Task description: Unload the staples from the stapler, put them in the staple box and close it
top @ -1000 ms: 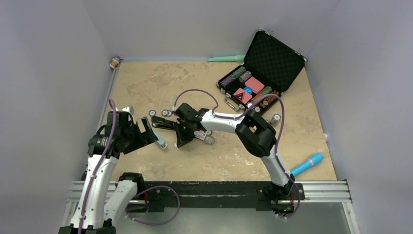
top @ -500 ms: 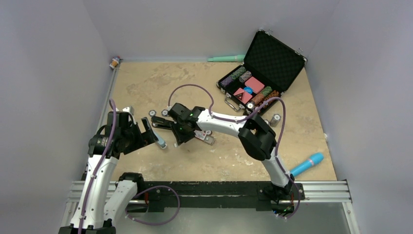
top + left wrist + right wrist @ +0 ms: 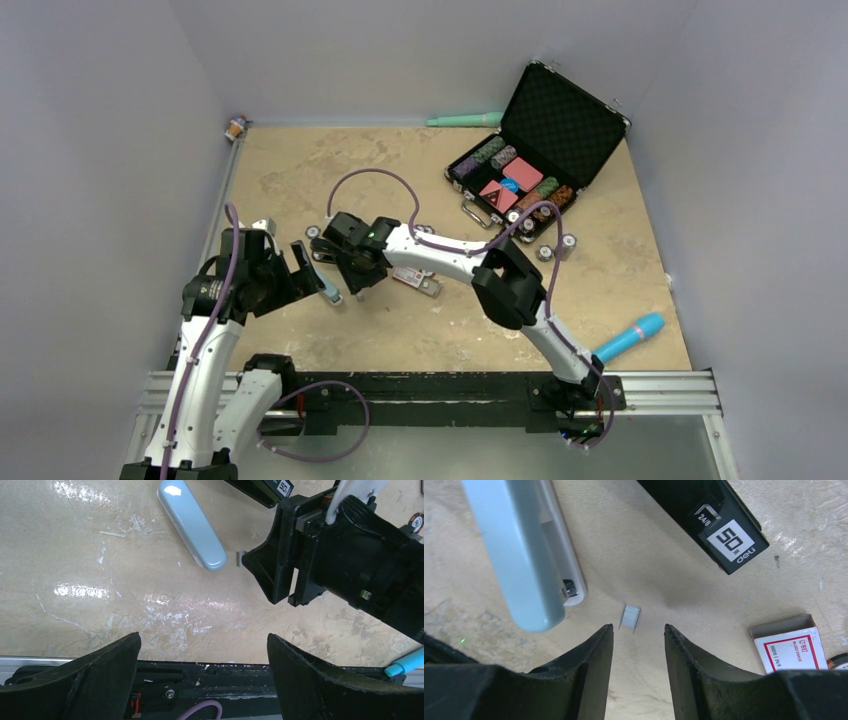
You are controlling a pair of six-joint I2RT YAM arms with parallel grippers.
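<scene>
The black stapler (image 3: 704, 517) lies at the top of the right wrist view, its labelled end showing; it also shows in the left wrist view (image 3: 260, 489). In the top view it is mostly hidden under my right arm. The staples (image 3: 630, 617), a tiny grey strip, lie loose on the table just beyond my open, empty right gripper (image 3: 638, 630). They also show in the left wrist view (image 3: 241, 558), beside my right gripper's fingers (image 3: 280, 565). My left gripper (image 3: 202, 642) is open and empty, hovering left of them (image 3: 310, 272).
A light-blue rounded block (image 3: 519, 550) lies just left of the staples. A red-and-white staple box (image 3: 791, 642) lies to the right. An open black case (image 3: 530, 150) of chips stands back right, with loose chips (image 3: 545, 250) nearby. A blue marker (image 3: 632, 337) lies front right.
My right gripper has opened partway over the staples next to the light-blue block. The left arm has stayed still.
</scene>
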